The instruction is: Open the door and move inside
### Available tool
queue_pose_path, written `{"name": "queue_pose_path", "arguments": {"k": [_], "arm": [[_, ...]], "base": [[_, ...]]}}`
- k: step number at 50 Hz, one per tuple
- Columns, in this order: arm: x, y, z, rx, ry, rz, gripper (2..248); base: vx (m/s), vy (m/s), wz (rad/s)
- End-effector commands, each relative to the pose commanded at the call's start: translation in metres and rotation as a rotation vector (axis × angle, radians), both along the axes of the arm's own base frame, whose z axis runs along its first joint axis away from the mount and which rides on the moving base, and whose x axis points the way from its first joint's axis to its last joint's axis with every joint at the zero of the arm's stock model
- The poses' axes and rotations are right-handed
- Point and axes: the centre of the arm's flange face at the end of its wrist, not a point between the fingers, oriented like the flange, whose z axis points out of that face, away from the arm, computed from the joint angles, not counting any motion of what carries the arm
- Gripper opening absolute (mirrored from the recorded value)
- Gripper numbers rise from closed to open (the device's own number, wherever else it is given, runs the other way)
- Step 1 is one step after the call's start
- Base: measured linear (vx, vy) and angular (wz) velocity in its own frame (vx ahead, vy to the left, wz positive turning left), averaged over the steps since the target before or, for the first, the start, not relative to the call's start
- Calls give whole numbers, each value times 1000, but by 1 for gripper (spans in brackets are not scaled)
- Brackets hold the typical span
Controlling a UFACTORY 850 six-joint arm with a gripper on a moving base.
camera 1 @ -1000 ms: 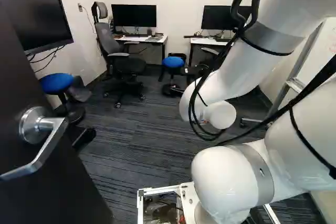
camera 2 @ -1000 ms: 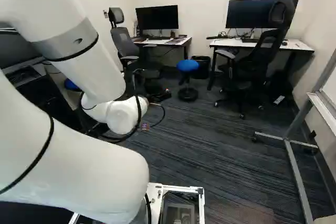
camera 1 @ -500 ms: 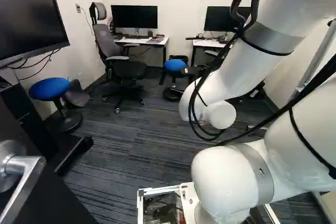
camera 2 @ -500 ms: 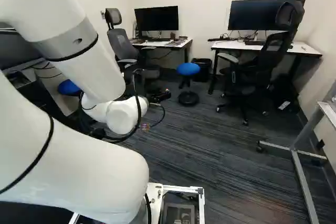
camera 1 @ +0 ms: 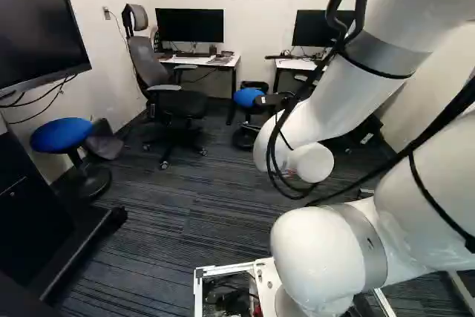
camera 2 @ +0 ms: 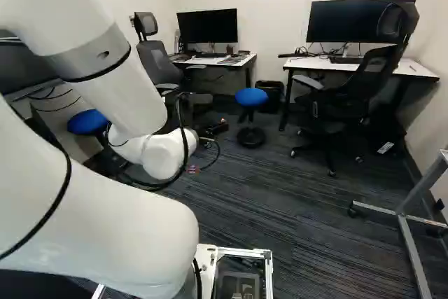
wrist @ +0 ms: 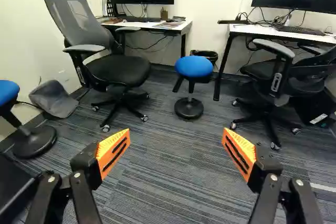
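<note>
Door (camera 1: 16, 306), likely the dark sliver low left in the left base view, seems open, so entering is the step: hand (wrist: 176, 136) spread empty, next roll gently ahead, clear of the stool (wrist: 193, 67)

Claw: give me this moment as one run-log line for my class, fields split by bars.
claw open, holding nothing | blue stool ahead, between two office chairs | door handle in no view | stage: likely entering room

TEXT: none readable — brands, numbers and signs included | LABEL: white label (camera 2: 386, 148) on a black object (camera 2: 386, 129) under a white counter (camera 2: 423, 69), at 3 o'clock in the right base view — its print too small to make out
</note>
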Motion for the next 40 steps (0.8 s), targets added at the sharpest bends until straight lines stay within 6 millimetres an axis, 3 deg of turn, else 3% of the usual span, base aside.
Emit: {"name": "queue_pose_path", "arguments": {"k": [40], "arm": [[0, 0, 0, 0, 0, 0, 247]], "base": [[197, 4, -3]]}}
